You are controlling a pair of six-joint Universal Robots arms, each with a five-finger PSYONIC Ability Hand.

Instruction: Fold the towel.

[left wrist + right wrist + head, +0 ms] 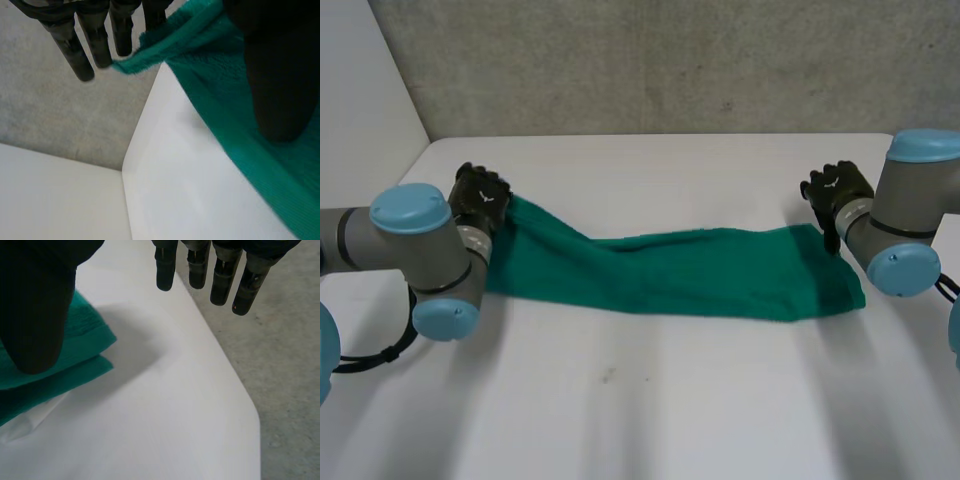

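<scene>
The towel (700, 270) is lying as a long folded band across the table (650, 400) while the left hand (480, 197) is open against its raised far corner and the right hand (837, 190) is hanging straight-fingered, holding nothing, just beside the opposite end, likely moving away from it next.

The head camera looks down from behind, between the 2 arms, over the whole table (650, 400). The wrist cameras sit close, looking along the left hand (272, 75) and right hand (35, 305). All 3 share the towel (670, 270) and table.
</scene>
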